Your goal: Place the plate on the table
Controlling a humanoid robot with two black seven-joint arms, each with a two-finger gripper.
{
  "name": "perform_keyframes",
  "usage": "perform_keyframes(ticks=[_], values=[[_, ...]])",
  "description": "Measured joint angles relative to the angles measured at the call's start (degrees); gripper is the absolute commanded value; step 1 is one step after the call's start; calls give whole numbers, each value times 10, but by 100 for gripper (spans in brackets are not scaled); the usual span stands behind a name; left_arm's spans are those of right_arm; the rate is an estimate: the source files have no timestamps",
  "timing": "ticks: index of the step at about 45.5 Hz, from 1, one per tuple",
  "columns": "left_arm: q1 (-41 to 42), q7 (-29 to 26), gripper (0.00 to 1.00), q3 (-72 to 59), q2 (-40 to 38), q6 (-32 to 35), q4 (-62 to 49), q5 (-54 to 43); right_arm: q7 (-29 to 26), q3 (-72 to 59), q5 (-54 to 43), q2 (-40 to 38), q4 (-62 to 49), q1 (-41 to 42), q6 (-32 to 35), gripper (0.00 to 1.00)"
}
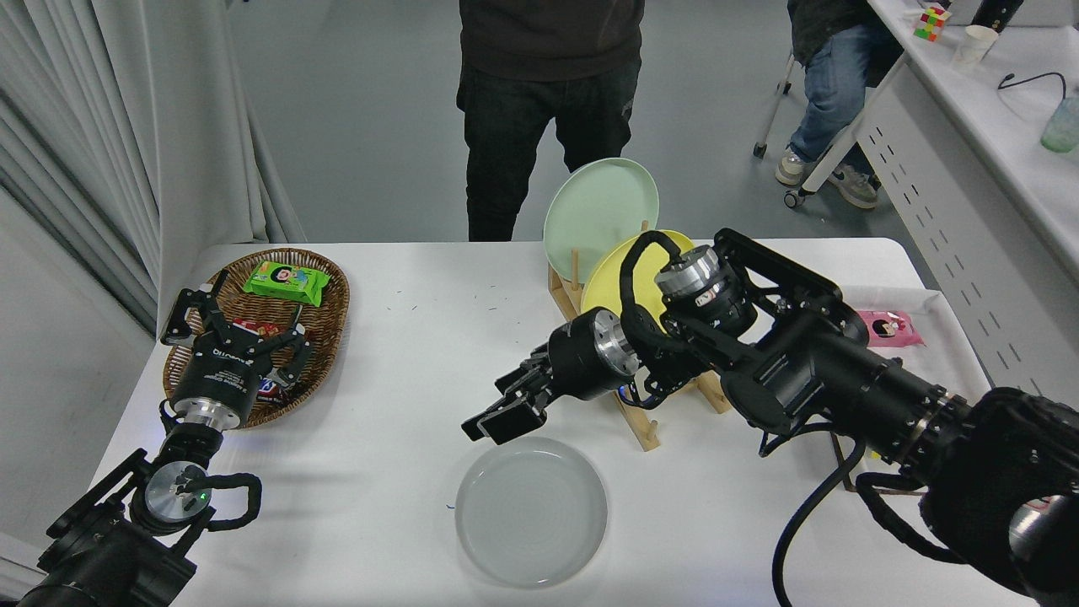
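Grey plate [531, 512]: flat on the table [405, 371], near edge.
Right gripper [499, 416]: empty, fingers slightly parted, above plate's far rim.
Left gripper [232, 337]: fingers spread, parked over basket [324, 287].
Basket: green packet [285, 281].

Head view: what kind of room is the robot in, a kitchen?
Probably a robot test lab or office, not a kitchen: a plain white table, a side desk with a cable, and a person standing watching.
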Motion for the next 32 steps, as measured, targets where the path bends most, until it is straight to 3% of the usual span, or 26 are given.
perform_keyframes(ticks=[12,25,32], values=[[0,0,98,0,0,0,0,0,0,22,-4,-45,12,15,205,99],[0,0,98,0,0,0,0,0,1,55,-78,-111,23,46,502,99],[0,0,98,0,0,0,0,0,2,72,-111,-143,25,69,605,99]])
